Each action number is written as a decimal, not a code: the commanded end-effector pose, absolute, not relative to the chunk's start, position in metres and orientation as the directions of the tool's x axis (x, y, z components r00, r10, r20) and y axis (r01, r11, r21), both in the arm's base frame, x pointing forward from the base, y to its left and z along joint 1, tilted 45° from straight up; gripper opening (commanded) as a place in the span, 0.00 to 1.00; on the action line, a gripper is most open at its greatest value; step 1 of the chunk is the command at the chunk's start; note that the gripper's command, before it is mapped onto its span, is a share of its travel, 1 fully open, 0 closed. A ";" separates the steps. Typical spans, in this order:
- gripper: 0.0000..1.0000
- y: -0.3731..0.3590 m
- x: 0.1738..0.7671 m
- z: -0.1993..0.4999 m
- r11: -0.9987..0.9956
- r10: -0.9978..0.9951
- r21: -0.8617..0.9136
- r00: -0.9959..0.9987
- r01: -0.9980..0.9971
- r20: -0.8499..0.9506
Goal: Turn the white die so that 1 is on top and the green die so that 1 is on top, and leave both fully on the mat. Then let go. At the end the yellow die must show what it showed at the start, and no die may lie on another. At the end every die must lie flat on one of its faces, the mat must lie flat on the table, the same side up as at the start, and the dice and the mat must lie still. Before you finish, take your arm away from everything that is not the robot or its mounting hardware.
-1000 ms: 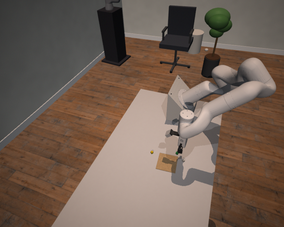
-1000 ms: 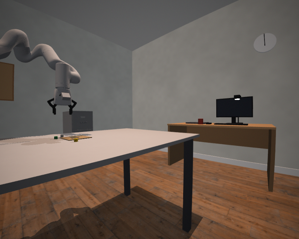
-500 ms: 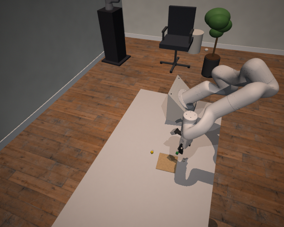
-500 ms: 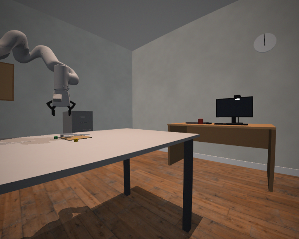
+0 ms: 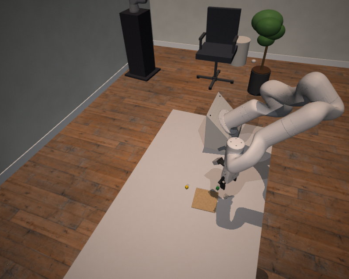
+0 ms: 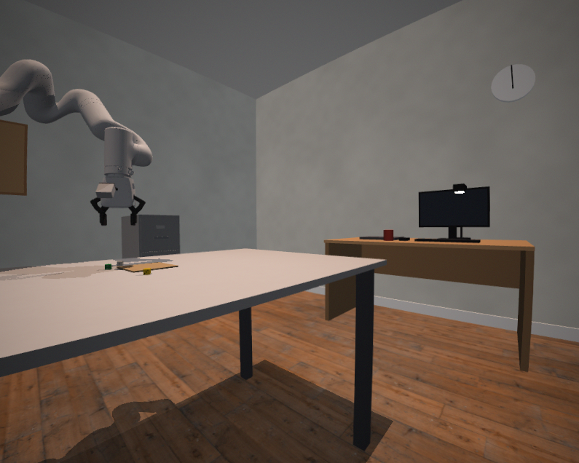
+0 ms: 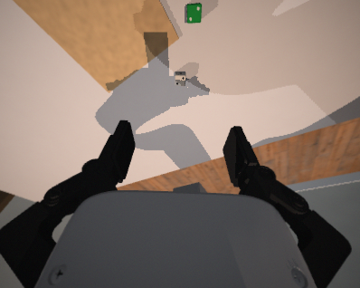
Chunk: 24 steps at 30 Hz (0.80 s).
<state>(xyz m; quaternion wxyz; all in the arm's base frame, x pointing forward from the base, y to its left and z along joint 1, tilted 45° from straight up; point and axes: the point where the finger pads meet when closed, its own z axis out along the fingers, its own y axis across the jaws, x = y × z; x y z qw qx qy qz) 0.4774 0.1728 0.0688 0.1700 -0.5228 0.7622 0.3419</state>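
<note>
The tan mat point(image 5: 202, 202) point(image 6: 156, 266) point(image 7: 92, 36) lies flat on the white table point(image 5: 156, 210) point(image 6: 179, 293) point(image 7: 33, 113). The green die point(image 5: 217, 187) point(image 6: 108, 266) point(image 7: 194, 13) lies on the bare table just off the mat's far right corner. The white die point(image 5: 225, 196) point(image 6: 120, 263) point(image 7: 180, 78) lies on the table beside the mat's right edge, in shadow. The yellow die point(image 5: 186, 186) point(image 6: 146, 271) lies on the table left of the mat. My gripper point(image 5: 221, 183) point(image 6: 118, 219) point(image 7: 180, 135) is open and empty, hanging high above the table near the green and white dice.
The arm's grey wedge base point(image 5: 213, 126) stands at the back of the table. The table's right edge point(image 5: 266, 186) runs close to the dice, with wooden floor point(image 7: 305, 149) beyond it.
</note>
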 end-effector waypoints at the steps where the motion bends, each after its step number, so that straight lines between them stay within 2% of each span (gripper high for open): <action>1: 1.00 0.173 0.478 0.069 0.221 -0.680 0.344 -0.397 -0.913 -0.616; 8: 1.00 0.173 0.478 0.069 0.221 -0.680 0.344 -0.397 -0.913 -0.616; 18: 1.00 0.205 0.471 0.027 0.221 -0.681 0.344 -0.397 -0.912 -0.616; 19: 0.31 0.205 0.471 0.027 0.221 -0.681 0.344 -0.397 -0.912 -0.616; 24: 0.31 0.205 0.471 0.027 0.221 -0.681 0.344 -0.397 -0.912 -0.616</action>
